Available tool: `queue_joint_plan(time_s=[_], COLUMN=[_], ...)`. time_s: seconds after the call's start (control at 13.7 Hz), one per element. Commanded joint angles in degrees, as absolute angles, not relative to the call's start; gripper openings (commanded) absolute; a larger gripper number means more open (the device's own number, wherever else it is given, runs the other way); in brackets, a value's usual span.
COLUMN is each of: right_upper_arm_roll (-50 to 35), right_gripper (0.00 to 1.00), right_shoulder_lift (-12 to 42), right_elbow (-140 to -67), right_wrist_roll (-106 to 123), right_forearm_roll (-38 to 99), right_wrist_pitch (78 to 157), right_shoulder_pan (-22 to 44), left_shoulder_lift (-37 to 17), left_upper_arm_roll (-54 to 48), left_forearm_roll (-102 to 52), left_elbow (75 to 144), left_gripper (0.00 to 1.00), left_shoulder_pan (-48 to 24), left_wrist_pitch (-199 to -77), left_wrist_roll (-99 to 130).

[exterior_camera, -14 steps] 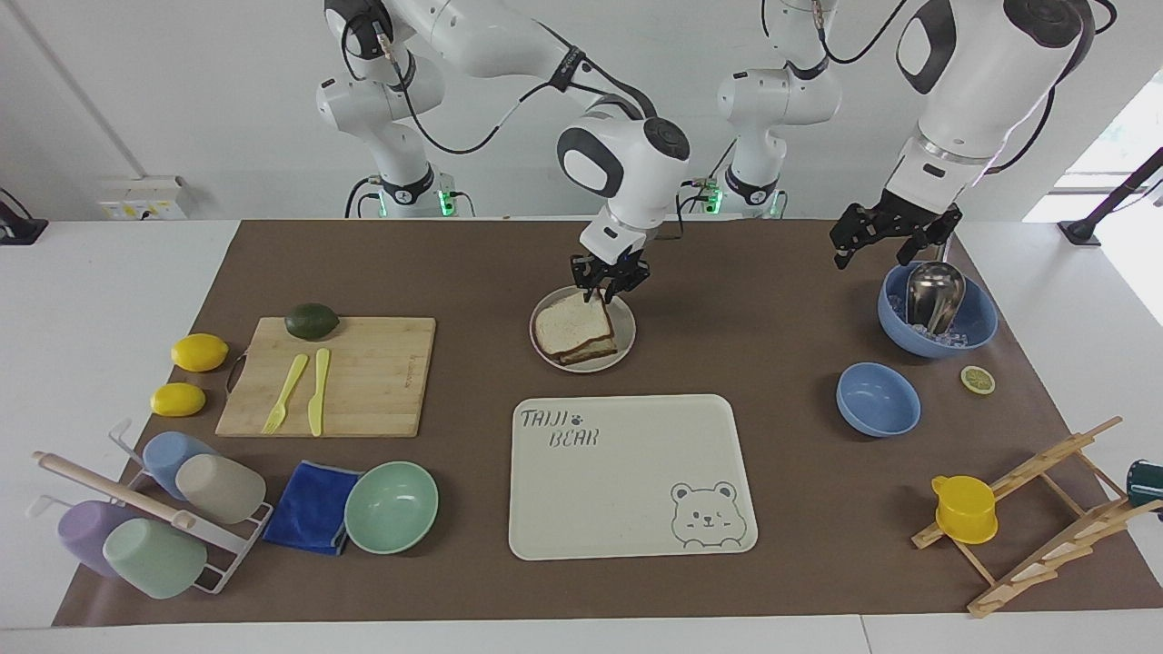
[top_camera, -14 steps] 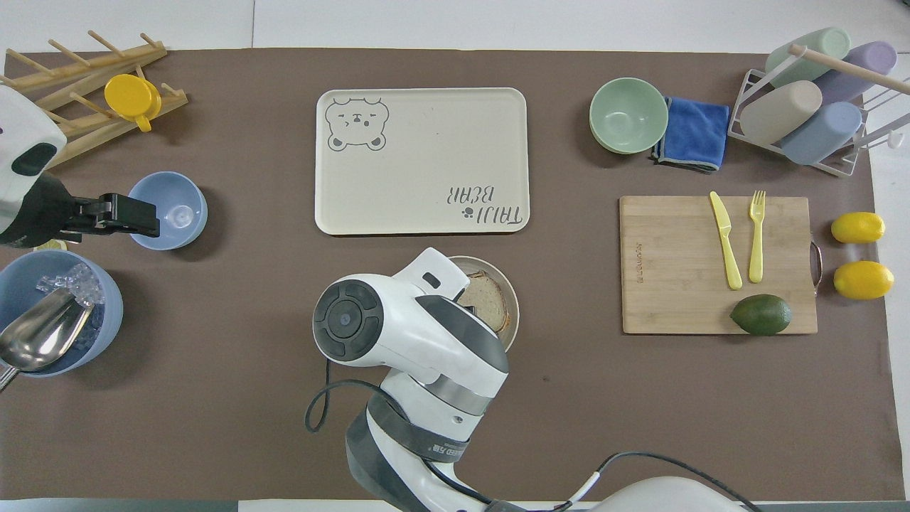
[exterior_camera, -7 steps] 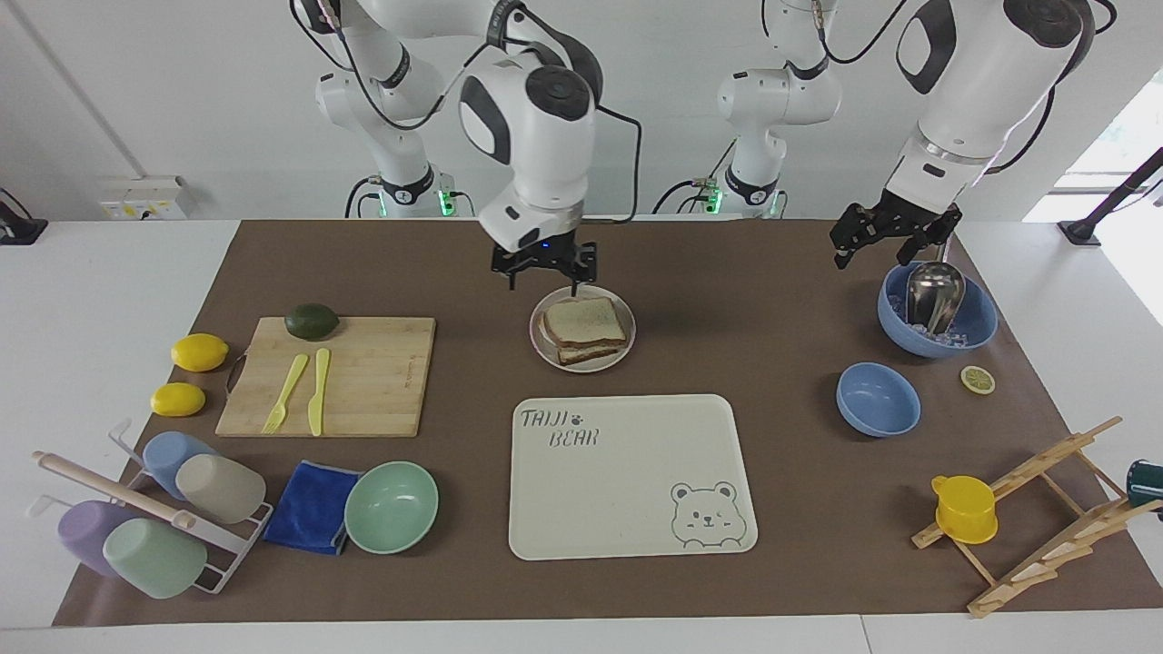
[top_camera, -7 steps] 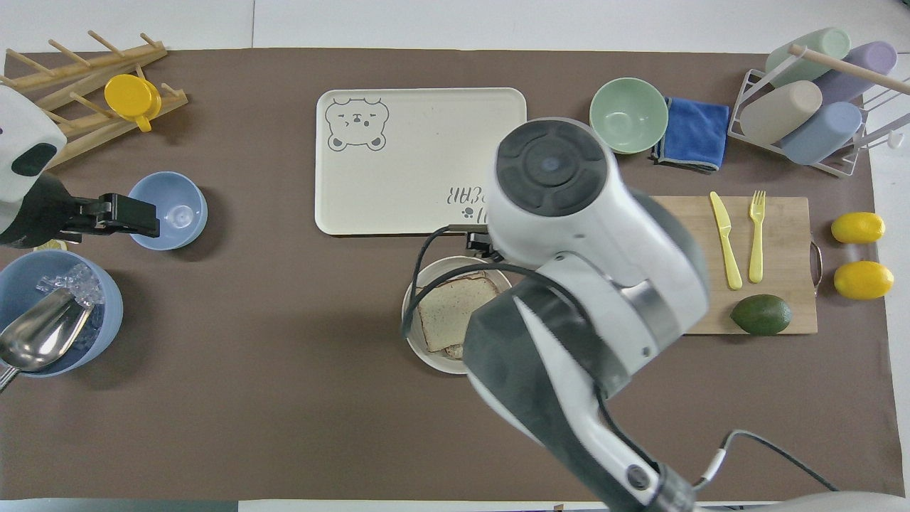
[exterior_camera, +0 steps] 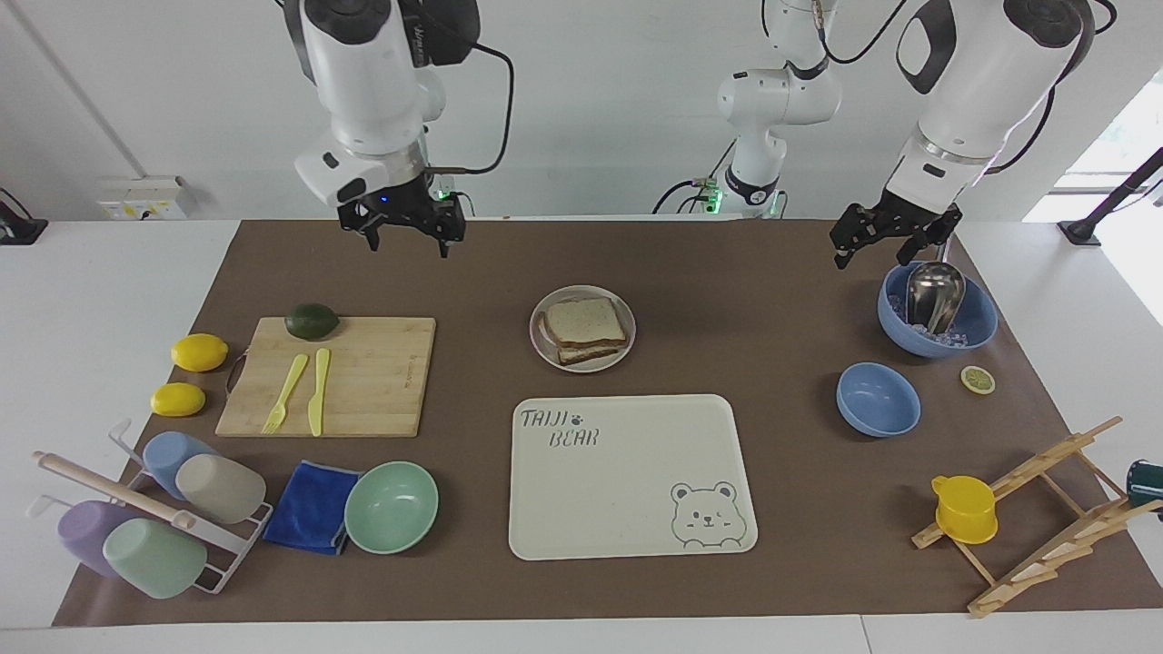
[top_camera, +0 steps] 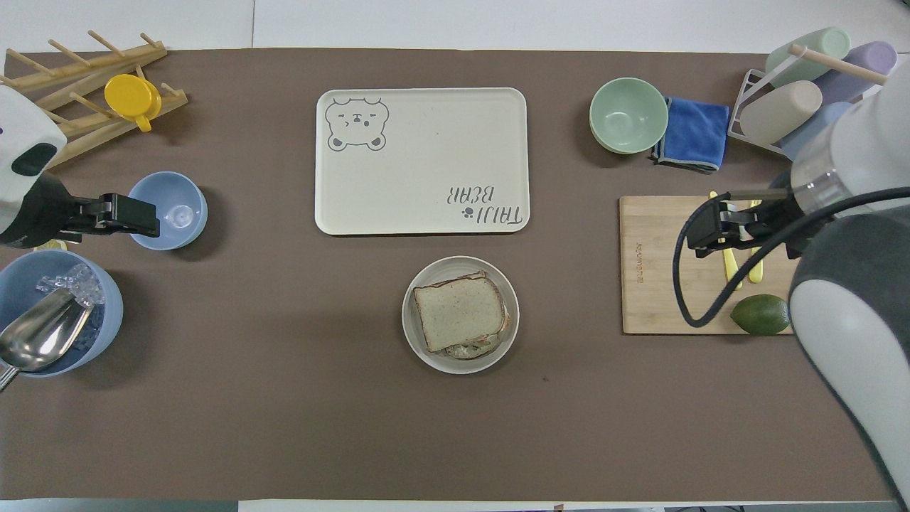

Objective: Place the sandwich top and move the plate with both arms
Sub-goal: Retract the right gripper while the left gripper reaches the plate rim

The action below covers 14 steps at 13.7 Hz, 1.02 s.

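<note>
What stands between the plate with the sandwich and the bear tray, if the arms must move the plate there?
Nothing visible does. Between the plate and the bear tray lies only bare brown mat. The sandwich top already lies on the sandwich. The right gripper and the left gripper, both open, hang toward the table's two ends.

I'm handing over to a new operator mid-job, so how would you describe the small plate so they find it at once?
Start at the big rectangular cream bear-print tray in the middle of the brown mat. Beside its long edge nearer the robots sits the small round cream-beige plate. It is the only round dish carrying a sandwich, capped by a plain white bread slice with brown crust; the other round dishes are bowls.
</note>
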State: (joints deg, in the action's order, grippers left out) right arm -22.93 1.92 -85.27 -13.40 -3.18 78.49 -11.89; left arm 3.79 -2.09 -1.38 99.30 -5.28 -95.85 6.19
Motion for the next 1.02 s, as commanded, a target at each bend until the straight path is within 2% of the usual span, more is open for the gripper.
queue_joint_plan(time_s=[0.0,0.15,0.29,0.44,0.58,0.95], right_upper_arm_roll=[-14.1,-5.1,1.6,2.4,3.9,7.5], right_gripper=[1.0,1.0,1.0,1.0,1.0,1.0], right_shoulder_lift=[0.4,0.2,-1.5,-2.1,-2.7,-2.5], right_elbow=[-86.7,-87.2,-91.0,-92.6,-93.1,-93.2], right_wrist_roll=[-8.6,-1.1,0.4,0.8,1.0,2.5], right_forearm_roll=[-1.8,-2.0,-1.8,-1.9,-2.0,-0.9], right_wrist_pitch=[76.7,76.6,81.8,84.3,82.7,82.6], right_shoulder_pan=[-7.9,-3.8,2.0,2.8,4.1,6.1], left_shoulder_lift=[4.2,4.3,5.1,6.7,7.7,3.7], left_upper_arm_roll=[-2.4,-2.4,-2.6,-2.9,-2.9,-2.9], left_forearm_roll=[-0.7,-0.8,-1.7,-5.3,-6.0,-8.1], left_elbow=[99.8,100.3,104.7,111.0,116.9,129.1], left_gripper=[1.0,1.0,1.0,1.0,1.0,1.0], left_shoulder_pan=[-5.1,-5.2,-5.9,-7.7,-12.0,-23.9], left_wrist_pitch=[-96.6,-97.0,-100.1,-105.6,-111.6,-129.6], left_wrist_roll=[6.6,6.5,6.8,9.0,13.8,22.6])
